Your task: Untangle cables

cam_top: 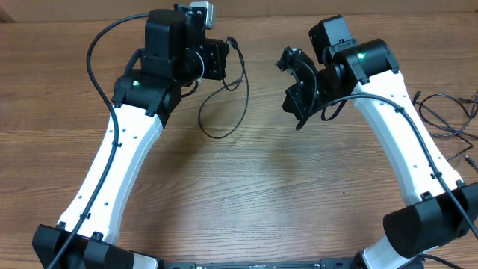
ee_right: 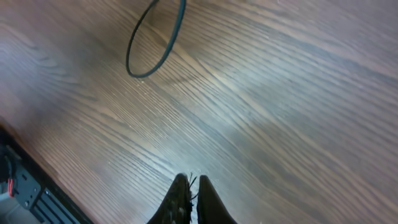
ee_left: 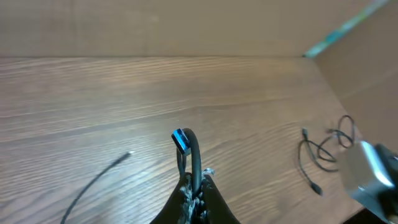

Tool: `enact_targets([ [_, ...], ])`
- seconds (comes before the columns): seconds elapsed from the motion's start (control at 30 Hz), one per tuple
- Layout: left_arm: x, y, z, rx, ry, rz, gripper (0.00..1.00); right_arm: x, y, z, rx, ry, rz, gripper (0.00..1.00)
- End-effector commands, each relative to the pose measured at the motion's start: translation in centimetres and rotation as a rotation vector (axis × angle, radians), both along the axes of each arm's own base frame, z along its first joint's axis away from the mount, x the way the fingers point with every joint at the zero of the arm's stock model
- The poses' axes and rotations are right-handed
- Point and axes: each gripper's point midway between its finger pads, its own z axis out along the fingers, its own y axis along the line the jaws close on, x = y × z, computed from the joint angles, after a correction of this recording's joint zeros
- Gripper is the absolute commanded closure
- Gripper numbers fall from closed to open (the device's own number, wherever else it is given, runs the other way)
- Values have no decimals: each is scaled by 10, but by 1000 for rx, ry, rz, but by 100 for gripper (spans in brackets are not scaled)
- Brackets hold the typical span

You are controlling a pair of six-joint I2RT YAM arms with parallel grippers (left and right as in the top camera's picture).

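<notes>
My left gripper is shut on a thin black cable that hangs from it in a loose loop onto the table. In the left wrist view the jaws pinch this cable just below its blue-tipped plug, and its tail trails off to the left. My right gripper is shut and empty, held above the table to the right of the loop. In the right wrist view its jaws are closed with nothing between them, and part of the loop lies ahead. More black cables lie tangled at the table's right edge, also in the left wrist view.
The wooden table fills the scene. A cardboard wall stands at the far side. The arms' black bases sit at the front edge.
</notes>
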Motion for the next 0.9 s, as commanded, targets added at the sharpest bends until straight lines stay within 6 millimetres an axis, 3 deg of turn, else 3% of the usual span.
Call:
enact_targets([
  [0.0,-8,-8,-4,-24,36,-44,96,8,6,5,41,-38,19,95],
  [0.1,-33,-38,8,-145,61,-250,96,21,13,12,77,-84,-3,75],
  [0.17,-48,-53,18,-215,67,-365,96,27,18,17,107,-116,5,70],
  [0.27,-59,-60,24,-259,75,-437,96,35,28,26,162,-160,25,56],
  [0.4,-64,-63,26,-282,89,-464,96,49,37,38,209,-238,38,55],
  [0.6,-76,-69,32,-326,105,-534,96,70,44,54,245,-352,46,57],
  [0.67,-76,-69,32,-326,106,-534,96,73,45,57,259,-360,28,71],
  [0.7,-75,-68,32,-323,105,-529,96,74,45,58,262,-356,19,88],
  [0.73,-74,-67,31,-320,104,-522,96,73,45,57,265,-343,8,96],
  [0.87,-58,-59,23,-263,88,-428,96,58,39,44,235,-258,2,96],
])
